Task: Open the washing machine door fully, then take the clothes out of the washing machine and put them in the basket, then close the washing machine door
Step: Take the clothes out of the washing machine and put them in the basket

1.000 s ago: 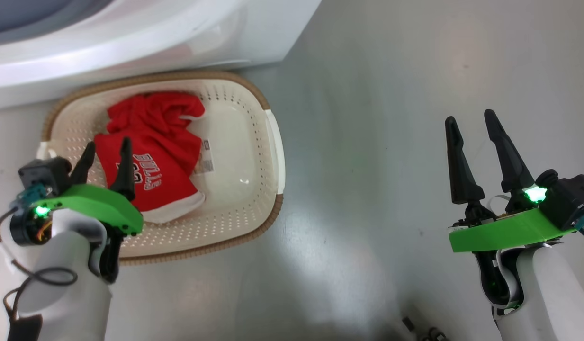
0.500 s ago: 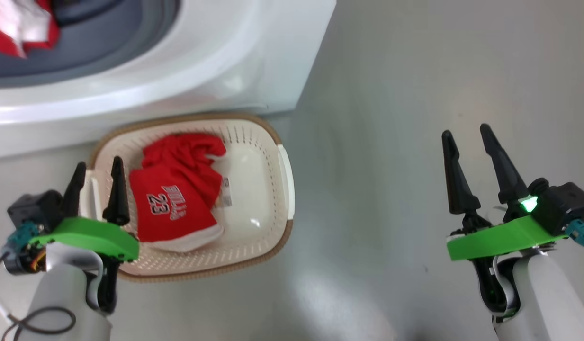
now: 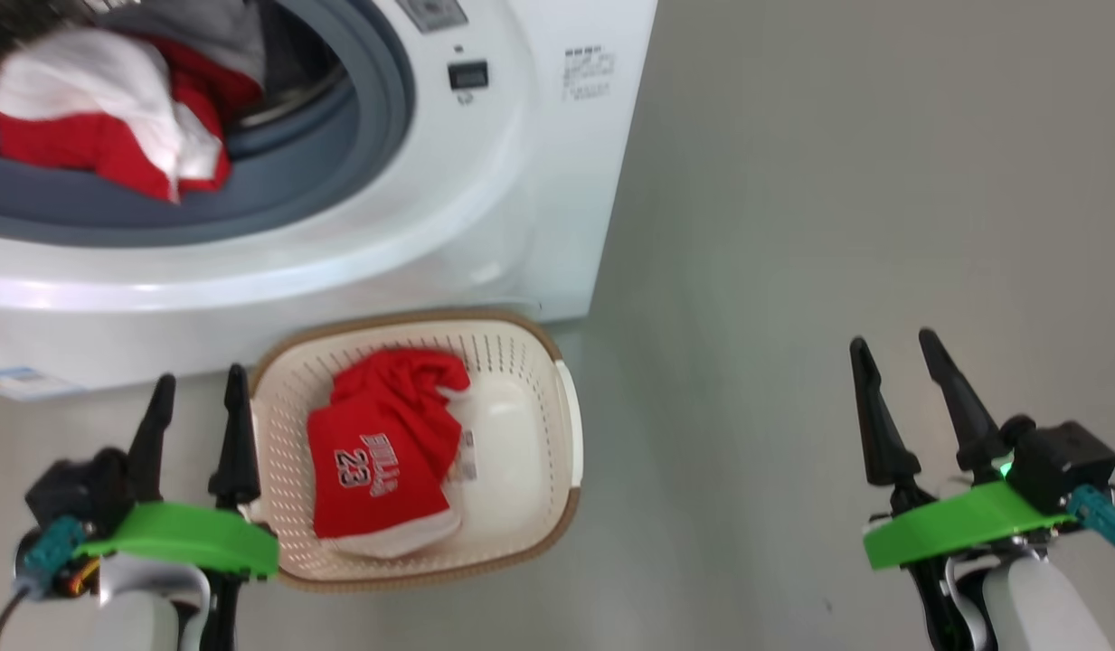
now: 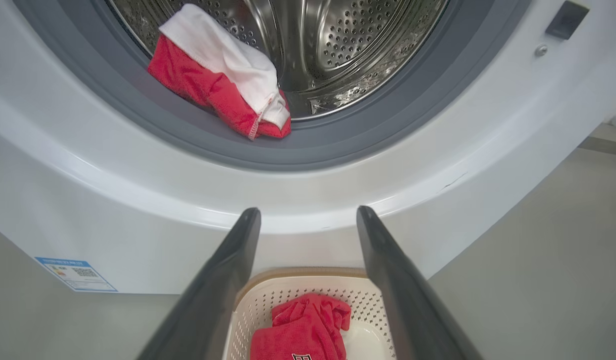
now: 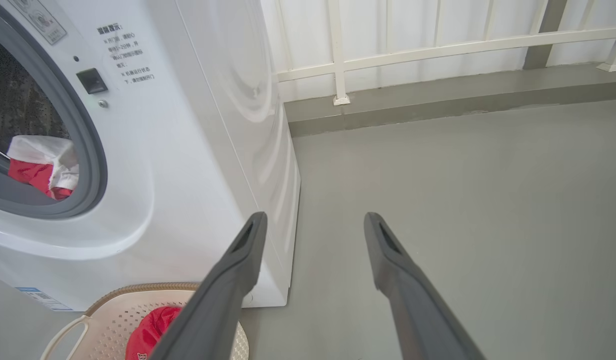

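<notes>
Currently, the left gripper [image 3: 202,376] is held just beside the basket [image 3: 571,425] and the right gripper [image 3: 892,339] well apart from it, each empty with jaws parted. 1 red jersey [image 3: 376,470] marked "23" is laid in the basket, set close before the washing machine [image 3: 539,181], while 1 red-and-white garment [image 3: 78,136] is draped over the grey gasket [image 3: 358,145] at the open front.

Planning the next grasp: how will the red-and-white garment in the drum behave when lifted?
The garment is crumpled in soft folds, so probably floppy. It looks thin, likely light. It lies across the grey seal, so it may drag there.
</notes>
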`<state>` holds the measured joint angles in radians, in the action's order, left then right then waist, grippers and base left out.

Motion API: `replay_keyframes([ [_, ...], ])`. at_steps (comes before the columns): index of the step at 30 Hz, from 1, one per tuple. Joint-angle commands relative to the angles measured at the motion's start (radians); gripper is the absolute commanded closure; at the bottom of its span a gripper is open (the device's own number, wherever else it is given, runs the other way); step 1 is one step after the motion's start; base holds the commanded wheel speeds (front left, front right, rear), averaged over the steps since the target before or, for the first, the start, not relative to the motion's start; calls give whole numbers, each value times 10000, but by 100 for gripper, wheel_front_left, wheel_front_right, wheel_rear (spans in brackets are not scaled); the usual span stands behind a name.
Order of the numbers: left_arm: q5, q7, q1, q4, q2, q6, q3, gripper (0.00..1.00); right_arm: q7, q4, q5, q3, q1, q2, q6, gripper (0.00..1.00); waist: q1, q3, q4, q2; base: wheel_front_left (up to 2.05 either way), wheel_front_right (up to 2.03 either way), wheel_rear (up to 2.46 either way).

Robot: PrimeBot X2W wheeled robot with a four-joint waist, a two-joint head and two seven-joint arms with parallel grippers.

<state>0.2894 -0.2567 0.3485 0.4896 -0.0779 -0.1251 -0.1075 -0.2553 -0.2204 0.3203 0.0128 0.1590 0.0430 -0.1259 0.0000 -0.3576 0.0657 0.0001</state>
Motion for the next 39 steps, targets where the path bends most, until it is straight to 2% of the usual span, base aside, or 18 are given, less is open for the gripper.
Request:
replay_keyframes([
  [1,-158,-51,-343,-434,-175,-56,-357,0,-65,188,-76,-182,-218,72,-48,0,0,757,-205,-1,0,0,0],
  [15,-736,-51,-2150,-2196,-72,-56,-585,0,-65,102,-106,85,-1384,72,-48,0,0,1960,-330,-1,0,0,0],
  [23,-813,-51,-3394,-3269,140,-56,-948,0,-65,150,-110,157,-1836,72,-48,0,0,2284,-212,-1,0,0,0],
  [39,-831,-51,-3493,-3399,265,-56,-968,0,-65,173,0,173,-1924,72,-48,0,0,2154,-209,-1,0,0,0],
])
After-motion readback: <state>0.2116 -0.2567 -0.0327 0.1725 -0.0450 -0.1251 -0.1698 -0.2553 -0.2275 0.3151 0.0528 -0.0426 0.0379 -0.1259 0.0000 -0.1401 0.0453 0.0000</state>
